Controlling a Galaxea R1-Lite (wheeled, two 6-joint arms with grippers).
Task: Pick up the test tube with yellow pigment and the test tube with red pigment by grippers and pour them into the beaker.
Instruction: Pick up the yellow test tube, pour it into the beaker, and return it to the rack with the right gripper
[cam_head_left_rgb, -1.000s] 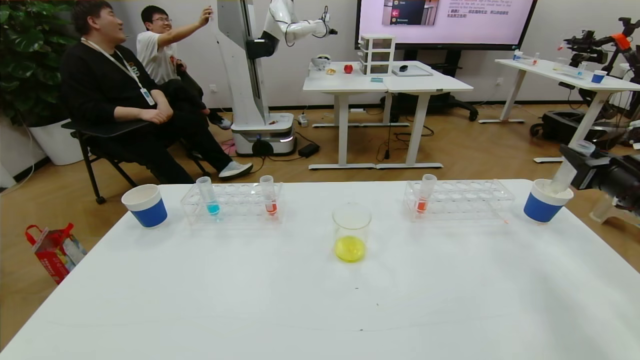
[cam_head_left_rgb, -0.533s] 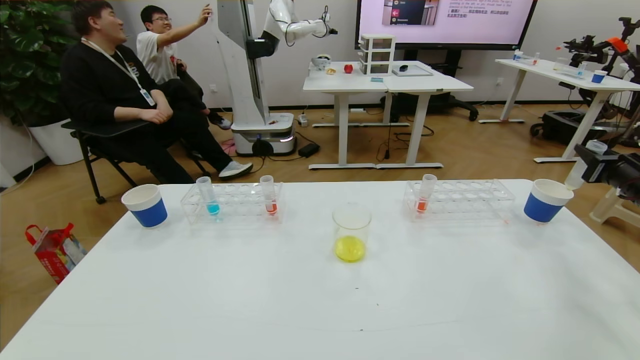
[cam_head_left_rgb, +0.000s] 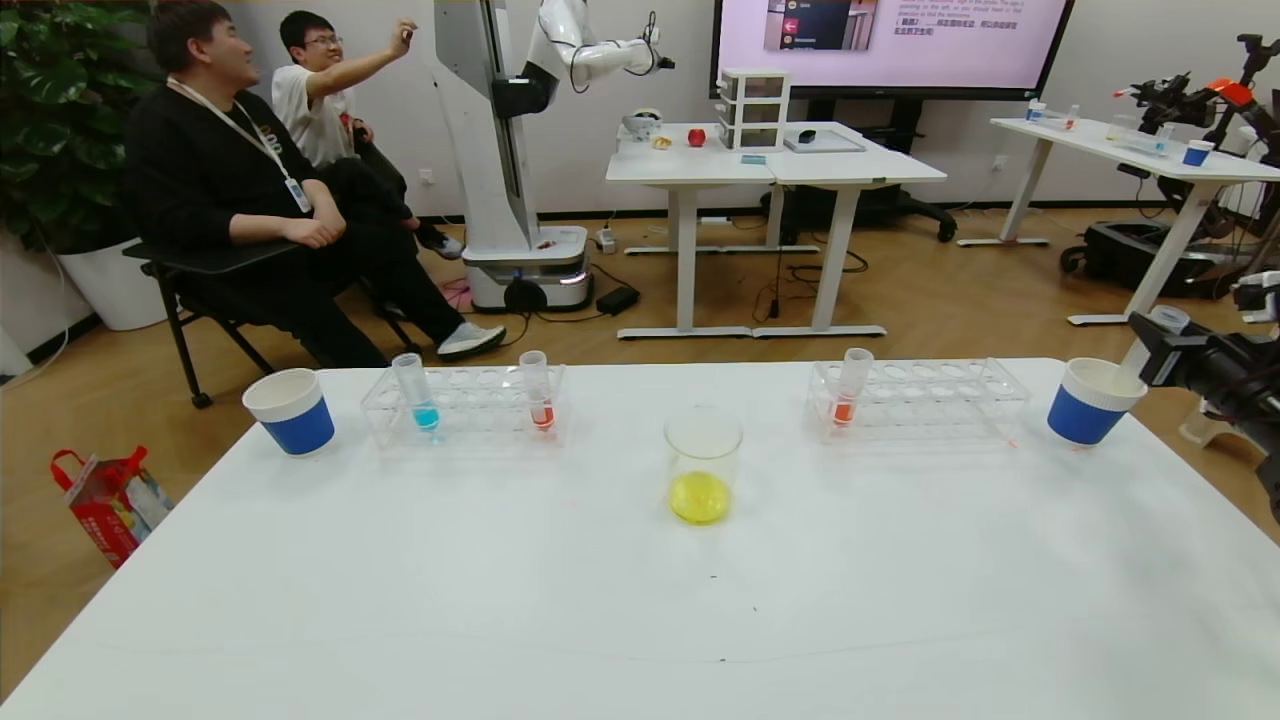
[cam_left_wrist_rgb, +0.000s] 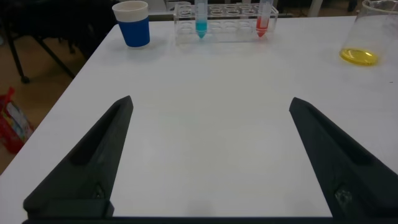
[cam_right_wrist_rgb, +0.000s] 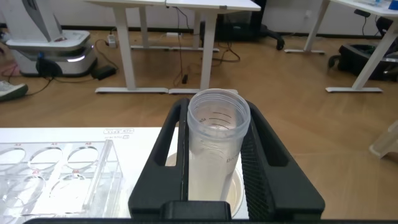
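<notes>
The beaker (cam_head_left_rgb: 703, 465) stands mid-table with yellow liquid in its bottom. My right gripper (cam_head_left_rgb: 1152, 346) hovers at the table's far right, shut on the test tube with yellow pigment (cam_right_wrist_rgb: 214, 143), which looks empty. The tube hangs over the right blue cup (cam_head_left_rgb: 1094, 402). The test tube with red pigment (cam_head_left_rgb: 538, 392) stands in the left rack (cam_head_left_rgb: 465, 403), beside a blue-liquid tube (cam_head_left_rgb: 415, 392). My left gripper (cam_left_wrist_rgb: 211, 101) is open over bare table, well short of that rack (cam_left_wrist_rgb: 227, 18), and is out of the head view.
A second rack (cam_head_left_rgb: 925, 398) at the back right holds an orange-red tube (cam_head_left_rgb: 850, 386). Another blue cup (cam_head_left_rgb: 290, 410) sits at the back left. Two people sit beyond the table's far left corner. The white table (cam_head_left_rgb: 640, 600) ends close to the right cup.
My right gripper lifted the empty tube out of the right cup, swung it right, then came back left over the cup with the tube more upright. The left arm has not moved.
</notes>
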